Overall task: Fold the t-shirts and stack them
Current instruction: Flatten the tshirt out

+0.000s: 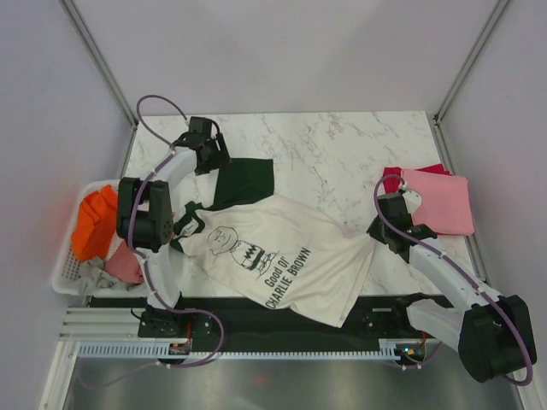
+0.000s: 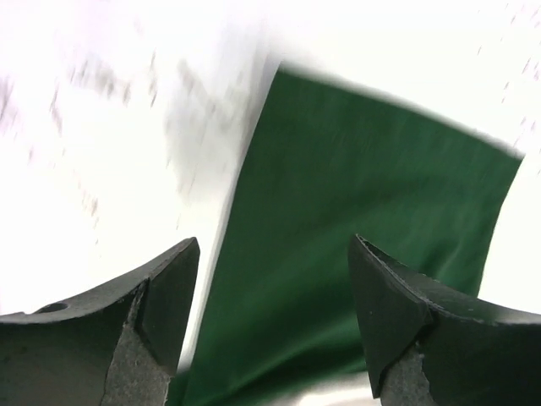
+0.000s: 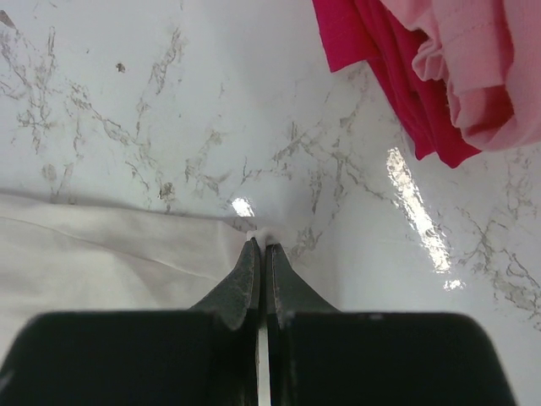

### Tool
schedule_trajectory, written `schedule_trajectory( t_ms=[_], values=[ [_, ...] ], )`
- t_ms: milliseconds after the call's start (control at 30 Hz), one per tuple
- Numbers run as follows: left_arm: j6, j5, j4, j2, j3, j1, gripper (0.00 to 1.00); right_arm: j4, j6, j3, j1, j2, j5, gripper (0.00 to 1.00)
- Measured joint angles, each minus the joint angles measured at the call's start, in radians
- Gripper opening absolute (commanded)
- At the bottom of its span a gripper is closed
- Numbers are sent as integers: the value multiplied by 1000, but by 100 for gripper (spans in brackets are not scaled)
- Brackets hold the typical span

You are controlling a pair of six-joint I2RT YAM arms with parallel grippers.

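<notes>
A white marble table (image 1: 342, 145) is filling the space between plain pale walls. Near the middle, the cream t-shirt (image 1: 282, 256) is lying spread out, print up. At its right edge the right gripper (image 3: 260, 244) is pinching the cloth, jaws pressed together on it. Farther left, the left gripper (image 2: 272, 254) is hovering wide open over the green sleeve (image 2: 363, 211), gripping nothing (that view is blurred). Marble is showing between that sleeve and the pink t-shirt (image 1: 444, 203) at the far right.
</notes>
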Motion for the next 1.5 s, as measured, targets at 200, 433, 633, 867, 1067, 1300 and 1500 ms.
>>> schedule_trajectory(
  t_ms=[200, 433, 633, 867, 1067, 1300, 1500],
  values=[
    [7, 0, -70, 282, 348, 0, 73, -2, -5, 34, 0, 19, -12, 0],
    [12, 37, -172, 479, 613, 11, 58, -3, -10, 61, 0, 31, -24, 0],
    [13, 93, -207, 518, 659, 24, 47, -3, -12, 70, -6, 32, -32, 0],
    [11, 111, -190, 503, 629, 24, 52, -3, -19, 74, -13, 33, -32, 0],
    [15, 111, -157, 483, 579, 29, 41, -4, -19, 74, -13, 38, -33, 0],
    [18, 108, -134, 424, 479, 28, 2, -3, -19, 74, -14, 38, -33, 0],
    [19, 130, -141, 426, 486, 30, 2, -2, -23, 74, -16, 41, -33, 0]
  ],
)
